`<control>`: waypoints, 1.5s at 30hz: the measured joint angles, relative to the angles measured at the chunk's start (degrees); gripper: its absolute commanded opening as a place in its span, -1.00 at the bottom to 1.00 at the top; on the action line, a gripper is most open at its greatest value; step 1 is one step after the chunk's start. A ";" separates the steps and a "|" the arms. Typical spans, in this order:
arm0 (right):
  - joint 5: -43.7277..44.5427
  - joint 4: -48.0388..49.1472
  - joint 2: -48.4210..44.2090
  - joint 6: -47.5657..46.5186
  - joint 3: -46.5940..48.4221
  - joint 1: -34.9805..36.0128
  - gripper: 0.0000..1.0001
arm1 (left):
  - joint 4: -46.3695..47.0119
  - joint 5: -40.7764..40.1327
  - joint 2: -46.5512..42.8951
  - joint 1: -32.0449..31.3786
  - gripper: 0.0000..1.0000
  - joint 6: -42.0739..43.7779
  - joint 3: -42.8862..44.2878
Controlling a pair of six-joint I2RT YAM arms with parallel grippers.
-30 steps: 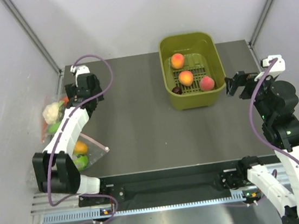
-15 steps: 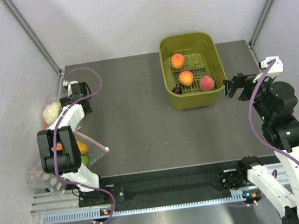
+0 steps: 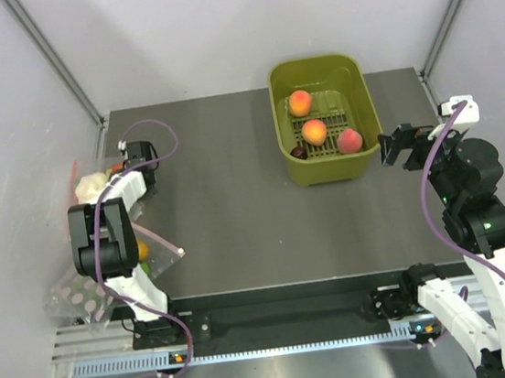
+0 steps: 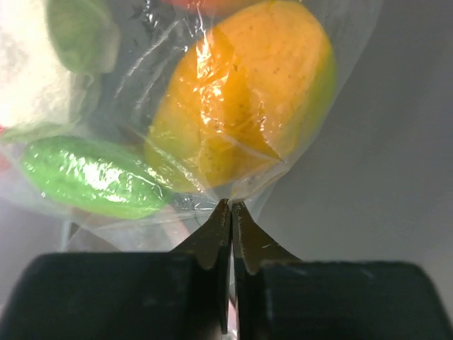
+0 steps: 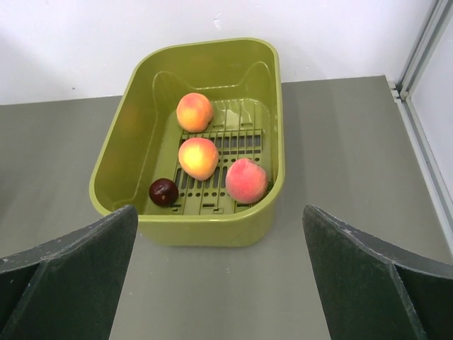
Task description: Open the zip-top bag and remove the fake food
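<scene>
The zip-top bag [image 4: 177,42] is crinkly clear plastic and fills the left wrist view. Through it I see the fake food: a yellow-orange piece [image 4: 248,92], a green oblong piece [image 4: 88,177] and white cauliflower [image 4: 28,78]. My left gripper [image 4: 231,207] is shut, pinching a fold of the bag's film just below the yellow-orange piece. From above, the bag [image 3: 86,186] lies against the left wall with the left gripper [image 3: 124,168] at its right side. My right gripper [image 3: 395,146] hovers open and empty, right of the basket.
A green basket [image 3: 361,168] at the back right holds three peaches [image 3: 315,131] and a small dark plum [image 5: 163,191]. A second clear bag [image 3: 77,298] with a pale pink strip [image 3: 159,239] lies near the left arm's base. Walls close in on both sides.
The left gripper has gone from open to shut, now pinching the bag's film. The left arm has moved down toward the table. The right arm has stayed in place.
</scene>
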 measured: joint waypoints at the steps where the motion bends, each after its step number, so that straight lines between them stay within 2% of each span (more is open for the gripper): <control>1: 0.07 0.00 0.00 0.00 0.00 0.00 0.99 | -0.35 0.90 0.17 0.00 -1.00 0.07 0.37; 6: 0.48 -0.04 0.02 0.00 0.00 0.00 0.99 | -2.80 7.52 0.46 -1.97 -1.00 1.05 2.93; 15: 0.46 -0.46 0.79 0.00 0.00 0.00 0.99 | -6.95 13.81 -2.67 -20.46 -1.00 3.82 3.56; 18: 0.22 -0.52 1.38 -0.02 0.00 0.00 1.00 | -9.51 15.45 -4.55 -24.15 -1.00 3.54 3.91; 25: -8.00 -0.35 8.04 0.00 1.27 0.24 0.96 | -15.47 19.82 -13.99 -28.76 -1.00 1.55 2.32; 27: -9.68 -0.13 11.78 -0.07 2.58 2.47 0.99 | -16.39 21.99 -19.39 -29.38 -1.00 1.07 -0.26; 30: -7.72 -0.17 19.67 -1.49 6.21 12.28 0.99 | -18.27 26.47 -26.97 -29.46 -1.00 1.01 -3.87; 33: -10.23 1.07 28.24 -1.79 10.91 20.04 0.99 | -19.43 30.51 -33.62 -29.75 -1.00 1.01 -6.99; 39: -17.05 4.26 40.70 0.00 17.44 23.19 0.99 | -20.50 35.82 -42.80 -30.27 -1.00 0.74 -10.40; 45: -24.13 6.21 44.15 -0.46 18.05 30.12 0.99 | -20.06 39.41 -48.65 -30.32 -1.00 0.04 -10.43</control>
